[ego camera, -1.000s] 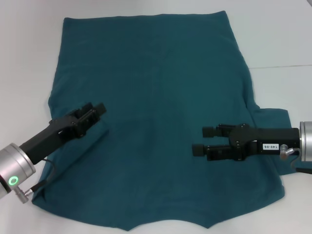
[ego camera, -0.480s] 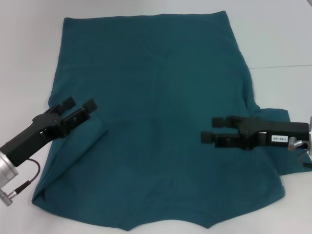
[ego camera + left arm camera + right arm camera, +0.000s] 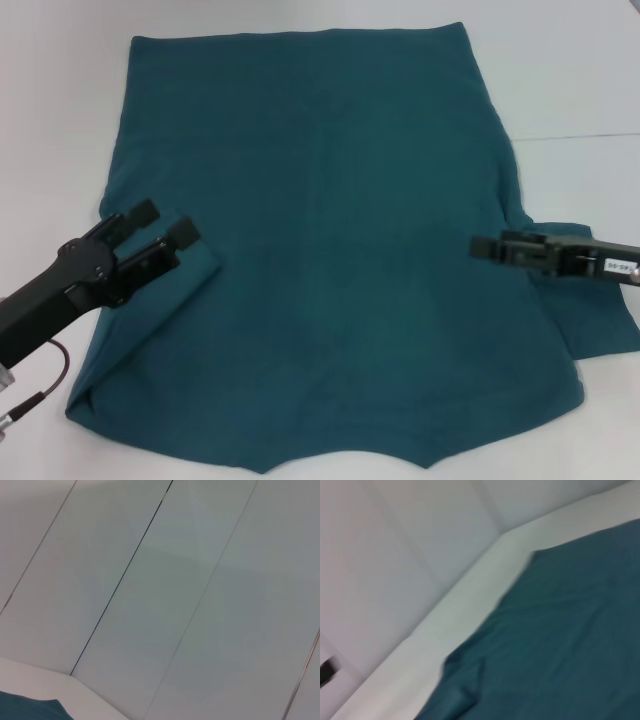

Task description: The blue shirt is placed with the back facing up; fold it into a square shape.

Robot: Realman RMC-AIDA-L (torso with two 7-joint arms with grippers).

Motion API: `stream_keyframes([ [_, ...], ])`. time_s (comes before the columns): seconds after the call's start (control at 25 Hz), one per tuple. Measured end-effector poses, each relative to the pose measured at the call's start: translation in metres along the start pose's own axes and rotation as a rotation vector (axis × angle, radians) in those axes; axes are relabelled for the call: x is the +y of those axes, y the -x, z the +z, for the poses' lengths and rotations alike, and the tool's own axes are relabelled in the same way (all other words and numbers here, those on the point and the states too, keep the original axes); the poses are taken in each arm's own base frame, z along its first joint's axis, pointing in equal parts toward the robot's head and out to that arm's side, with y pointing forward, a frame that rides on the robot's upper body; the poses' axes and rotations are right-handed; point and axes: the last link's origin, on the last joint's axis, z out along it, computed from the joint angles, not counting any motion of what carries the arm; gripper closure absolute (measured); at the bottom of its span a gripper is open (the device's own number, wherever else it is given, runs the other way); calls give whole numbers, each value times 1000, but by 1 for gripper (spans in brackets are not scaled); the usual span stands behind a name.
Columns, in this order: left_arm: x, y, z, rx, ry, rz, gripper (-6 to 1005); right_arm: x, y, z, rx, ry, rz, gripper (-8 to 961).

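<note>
Fingers of the left gripper point(image 3: 163, 224) are spread apart and hold nothing, just above the folded-in left sleeve, while the right gripper point(image 3: 487, 247) hangs over the right side near the other sleeve, and I cannot tell if its fingers are apart or together. The blue shirt point(image 3: 320, 240) lies flat on the white table point(image 3: 60, 120), and it looks soft, light and floppy, so I think grabbing it by an edge or sleeve works best. Behind the table is a plain pale wall point(image 3: 190, 580) with thin lines.
</note>
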Motion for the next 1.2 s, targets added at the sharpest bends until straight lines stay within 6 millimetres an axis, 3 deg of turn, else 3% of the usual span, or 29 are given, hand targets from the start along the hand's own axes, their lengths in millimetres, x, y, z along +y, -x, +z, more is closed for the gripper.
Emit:
stream_keyframes([
  [0.28,1,1,2,-3,6,-10,48,-31,-4,-26,-94,-177,173,13],
  [0.56,4,4,8,-55,40,-26,47,-46,-16,-41,-142,-273,282,13],
  [0.96,12,7,14,-176,116,-23,47,-58,-33,-68,-178,-350,373,16],
  [1.2,11,7,16,-189,113,-33,48,-60,-41,-71,-201,-368,397,36],
])
